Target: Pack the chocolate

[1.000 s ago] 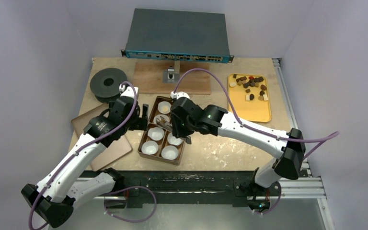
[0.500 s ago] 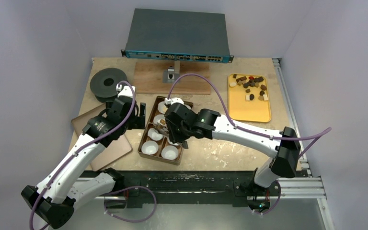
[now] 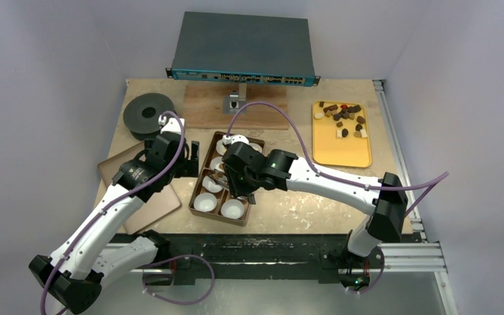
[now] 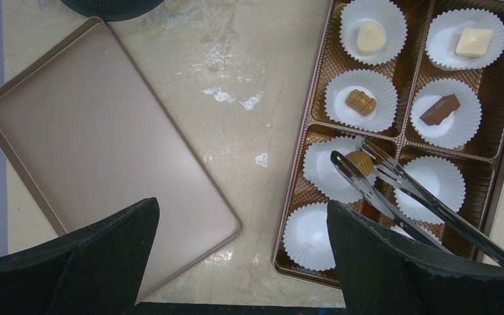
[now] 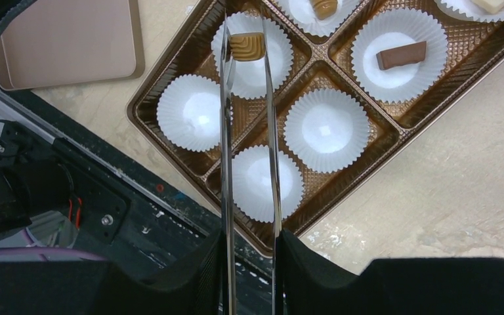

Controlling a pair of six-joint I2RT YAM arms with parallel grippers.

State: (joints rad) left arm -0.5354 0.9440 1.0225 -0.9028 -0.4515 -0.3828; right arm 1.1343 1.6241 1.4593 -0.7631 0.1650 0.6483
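The brown box (image 3: 197,187) lies mid-table with white paper cups in its compartments. Four cups hold chocolate: two cream pieces (image 4: 369,36), a tan one (image 4: 360,102) and a dark bar (image 5: 401,55). My right gripper (image 5: 249,246) is shut on metal tongs (image 5: 225,131). The tong tips flank a tan chocolate (image 5: 247,46) over a cup in the left column. More chocolate pieces (image 3: 343,118) lie on the yellow tray (image 3: 357,154). My left gripper (image 4: 241,216) hangs open and holds nothing, just left of the box.
A flat tan tray (image 4: 92,131) lies left of the box. At the back are a black spool (image 3: 148,113), a wooden board (image 3: 207,108) and a grey network switch (image 3: 244,46). The table's front edge runs close below the box.
My right arm has moved only slightly over the box, still holding the tongs. The left arm has stayed put.
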